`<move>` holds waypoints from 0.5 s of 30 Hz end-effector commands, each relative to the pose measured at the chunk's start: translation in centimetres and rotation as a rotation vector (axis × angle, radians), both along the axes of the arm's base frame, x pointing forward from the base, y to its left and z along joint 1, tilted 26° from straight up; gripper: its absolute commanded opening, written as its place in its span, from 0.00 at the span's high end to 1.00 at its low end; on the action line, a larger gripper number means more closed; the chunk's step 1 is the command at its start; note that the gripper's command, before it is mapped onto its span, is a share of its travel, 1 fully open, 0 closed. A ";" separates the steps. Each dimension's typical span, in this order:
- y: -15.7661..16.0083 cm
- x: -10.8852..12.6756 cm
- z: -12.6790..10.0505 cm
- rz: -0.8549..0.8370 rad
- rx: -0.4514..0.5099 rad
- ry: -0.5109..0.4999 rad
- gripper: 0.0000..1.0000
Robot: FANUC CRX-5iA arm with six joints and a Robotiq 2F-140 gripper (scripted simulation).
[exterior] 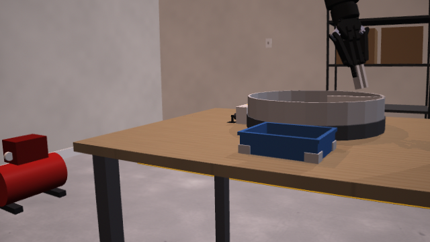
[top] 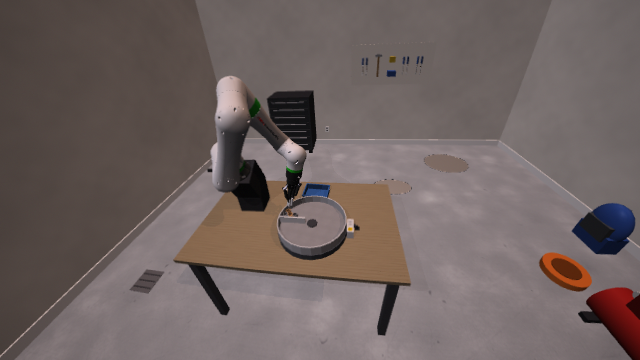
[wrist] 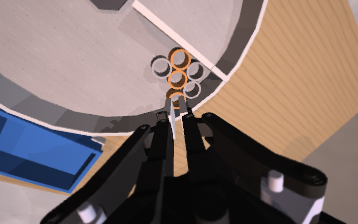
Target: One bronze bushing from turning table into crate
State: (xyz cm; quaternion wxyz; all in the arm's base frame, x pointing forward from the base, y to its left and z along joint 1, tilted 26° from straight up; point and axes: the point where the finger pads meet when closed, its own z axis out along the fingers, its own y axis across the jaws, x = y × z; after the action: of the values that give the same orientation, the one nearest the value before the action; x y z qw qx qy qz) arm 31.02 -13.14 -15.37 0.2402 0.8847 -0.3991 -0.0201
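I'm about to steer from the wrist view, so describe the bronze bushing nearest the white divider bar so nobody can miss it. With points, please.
Find the big round turning table [top: 311,250] [exterior: 316,112] [wrist: 55,120], then its white divider bar [top: 292,219] [wrist: 177,38]. Beside that bar, bushings cluster. Yours [wrist: 188,53] is the orange-rimmed ring farthest from the gripper [top: 290,204] [exterior: 361,88] [wrist: 176,106].

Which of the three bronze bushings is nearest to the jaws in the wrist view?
The bronze bushing at the end of the bronze row, partly covered by the jaws. The other two bronze bushings show their whole rims.

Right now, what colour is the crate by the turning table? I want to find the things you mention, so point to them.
Blue [top: 316,190] [exterior: 279,146] [wrist: 40,150], best seen in the exterior view.
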 end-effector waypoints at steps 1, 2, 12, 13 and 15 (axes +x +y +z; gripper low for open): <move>-0.5 0.2 0.3 0.012 0.082 0.115 0.94; -0.5 0.3 0.3 0.017 0.099 0.131 0.94; -0.9 0.6 0.5 0.059 0.229 0.261 0.94; -0.9 0.6 0.5 0.064 0.244 0.276 0.94; -0.9 0.6 0.5 0.073 0.275 0.303 0.94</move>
State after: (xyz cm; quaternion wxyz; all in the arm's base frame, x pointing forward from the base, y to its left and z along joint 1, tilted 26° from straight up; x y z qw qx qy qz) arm 31.59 -13.91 -14.88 0.1885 0.9086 -0.3339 -0.1653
